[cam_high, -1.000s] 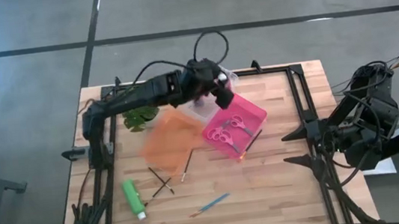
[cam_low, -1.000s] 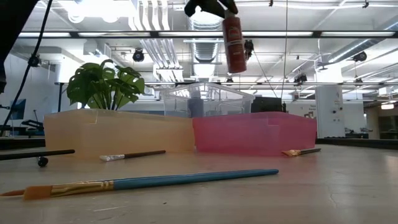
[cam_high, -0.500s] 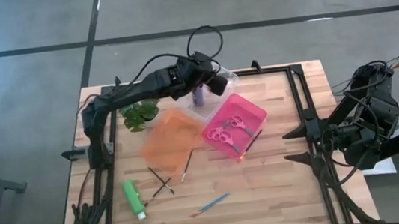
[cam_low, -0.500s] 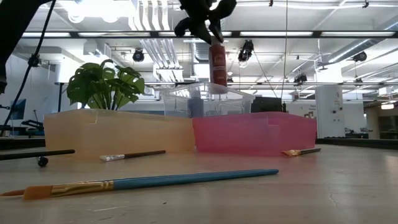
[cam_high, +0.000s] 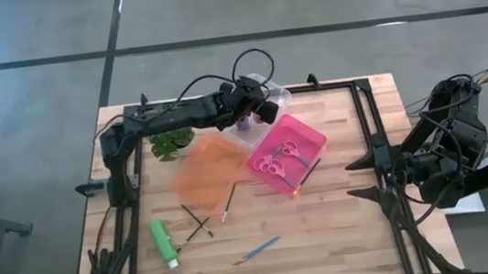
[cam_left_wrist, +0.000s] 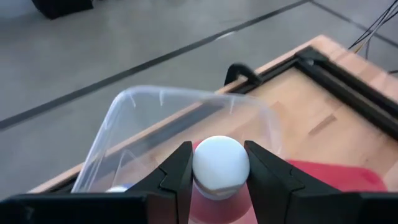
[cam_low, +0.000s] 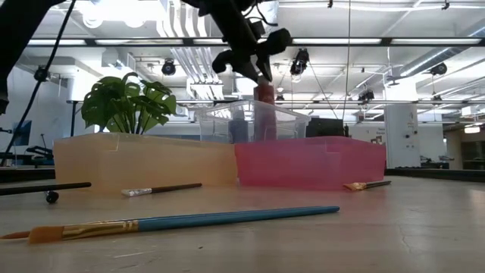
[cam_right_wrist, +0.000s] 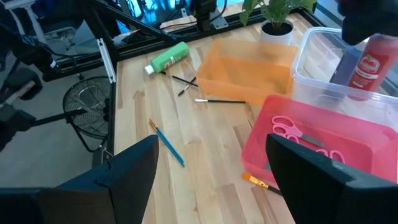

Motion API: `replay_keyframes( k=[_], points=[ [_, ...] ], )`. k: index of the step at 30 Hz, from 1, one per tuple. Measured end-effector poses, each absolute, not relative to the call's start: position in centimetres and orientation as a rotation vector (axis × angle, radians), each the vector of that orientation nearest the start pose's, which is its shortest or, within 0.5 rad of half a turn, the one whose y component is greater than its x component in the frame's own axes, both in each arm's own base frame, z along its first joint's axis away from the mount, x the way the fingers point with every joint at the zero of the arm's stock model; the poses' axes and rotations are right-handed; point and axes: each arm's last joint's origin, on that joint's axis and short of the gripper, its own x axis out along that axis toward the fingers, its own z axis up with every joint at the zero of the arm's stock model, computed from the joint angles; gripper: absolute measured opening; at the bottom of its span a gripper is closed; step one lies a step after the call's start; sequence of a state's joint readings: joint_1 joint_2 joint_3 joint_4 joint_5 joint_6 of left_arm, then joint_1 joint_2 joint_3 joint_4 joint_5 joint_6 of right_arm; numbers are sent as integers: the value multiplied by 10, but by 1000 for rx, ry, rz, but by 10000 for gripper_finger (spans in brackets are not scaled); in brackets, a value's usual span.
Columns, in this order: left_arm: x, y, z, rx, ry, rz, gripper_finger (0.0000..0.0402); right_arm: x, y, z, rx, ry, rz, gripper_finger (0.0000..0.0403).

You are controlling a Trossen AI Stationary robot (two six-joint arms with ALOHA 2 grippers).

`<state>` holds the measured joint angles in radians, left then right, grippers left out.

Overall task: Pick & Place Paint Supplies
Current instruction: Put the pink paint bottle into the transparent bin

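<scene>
The left gripper (cam_left_wrist: 217, 180) has its jaws clamped on the white cap of the red paint bottle (cam_right_wrist: 368, 67), one finger on either side, as the left wrist view shows plainly. Over the last second the bottle has come down: it hung well above the trays, and now its lower body stands inside the walls of the clear tray (cam_low: 292, 121), seen through the plastic in the low view, with only the neck and cap above the rim. Whether it already rests on the tray floor cannot be told. Just beside it in the same tray stands the blue-purple paint bottle (cam_right_wrist: 344, 64). So this placing looks nearly finished; what it calls for next, I judge, is for the jaws to part and the arm to lift clear without tipping either bottle. Just outside the clear tray, toward the table's front, lie the pink tray (cam_high: 308, 144) with the pink-handled scissors (cam_high: 280, 157) in it and the orange tray (cam_high: 207, 173). Farther out from the jaws, the green paint bottle (cam_high: 163, 242) and the paintbrushes, among them the blue-handled paintbrush (cam_high: 259, 249), lie loose on the table (cam_high: 347, 236), not yet sorted. The right gripper (cam_right_wrist: 211, 162) waits high above the table near its right edge, its jaws wide apart and empty.
</scene>
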<state>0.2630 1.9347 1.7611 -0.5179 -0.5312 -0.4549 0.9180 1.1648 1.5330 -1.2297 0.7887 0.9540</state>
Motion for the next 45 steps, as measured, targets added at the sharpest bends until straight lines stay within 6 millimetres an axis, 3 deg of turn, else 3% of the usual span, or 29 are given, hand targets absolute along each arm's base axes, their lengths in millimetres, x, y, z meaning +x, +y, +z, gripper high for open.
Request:
replay_keyframes(
  k=[34,45],
  points=[
    [433,141,244,-404,635,915,121,127,131,420,297,538,-181,294],
    [435,141,238,-425,639,917,121,127,131,420,321,535,-189,294]
  ],
)
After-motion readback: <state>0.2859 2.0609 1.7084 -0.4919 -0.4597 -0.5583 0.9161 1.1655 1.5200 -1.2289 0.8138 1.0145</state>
